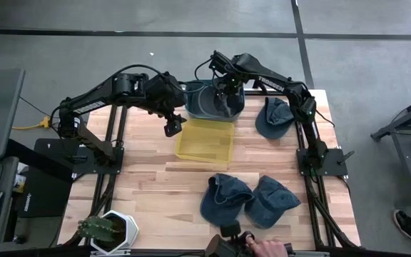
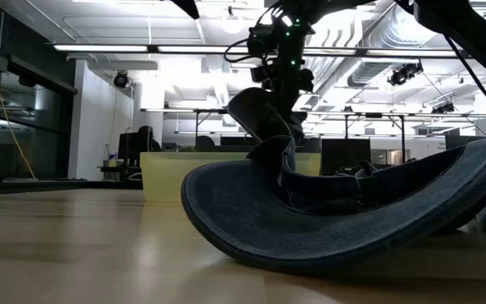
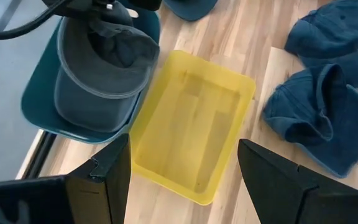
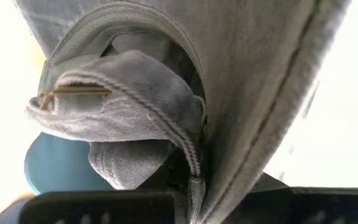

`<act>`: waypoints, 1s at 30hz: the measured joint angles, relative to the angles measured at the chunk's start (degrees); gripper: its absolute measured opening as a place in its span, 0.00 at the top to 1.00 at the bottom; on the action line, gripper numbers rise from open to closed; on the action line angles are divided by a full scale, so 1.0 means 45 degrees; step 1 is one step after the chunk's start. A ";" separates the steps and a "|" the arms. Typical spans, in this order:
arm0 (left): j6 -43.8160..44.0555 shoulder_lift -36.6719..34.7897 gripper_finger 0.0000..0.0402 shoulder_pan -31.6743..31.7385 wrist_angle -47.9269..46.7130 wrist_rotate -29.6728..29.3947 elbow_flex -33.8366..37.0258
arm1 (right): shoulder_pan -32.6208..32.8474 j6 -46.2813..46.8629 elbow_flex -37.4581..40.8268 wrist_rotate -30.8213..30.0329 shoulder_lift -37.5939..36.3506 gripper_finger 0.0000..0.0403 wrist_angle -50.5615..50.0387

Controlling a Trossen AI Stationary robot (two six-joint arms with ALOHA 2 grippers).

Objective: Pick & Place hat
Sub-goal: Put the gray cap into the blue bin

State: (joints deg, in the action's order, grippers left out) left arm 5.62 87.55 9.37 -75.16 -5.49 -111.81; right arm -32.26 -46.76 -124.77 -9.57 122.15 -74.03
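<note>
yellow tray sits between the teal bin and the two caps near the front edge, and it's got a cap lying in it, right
Not quite: the yellow tray is empty, as the left wrist view shows. It does sit between the teal bin and the two caps near the front edge. The right gripper holds a grey cap over the bin.

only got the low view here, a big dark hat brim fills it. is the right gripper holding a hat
Observer: Yes. The right gripper is shut on a grey denim hat, hanging above a teal plastic tray.
Operator: where's the left gripper
Observer: The left gripper hangs open and empty over the far-left edge of the yellow rectangular plastic bin.
Operator: anything in that bin
Observer: No, the left wrist view shows only its bare bottom.
Operator: how many hats still on the table
Observer: Three blue denim hats: one beside the right arm, two at the near edge.
</note>
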 joint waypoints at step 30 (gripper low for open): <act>0.0045 0.0000 0.41 0.0000 0.0002 0.1053 0.0000 | -0.0163 0.1030 0.0005 0.1322 0.0005 0.76 0.0609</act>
State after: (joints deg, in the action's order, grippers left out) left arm 5.82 87.55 9.37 -75.16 -0.75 -111.81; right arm -32.99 -42.13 -124.75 -3.62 122.17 -71.29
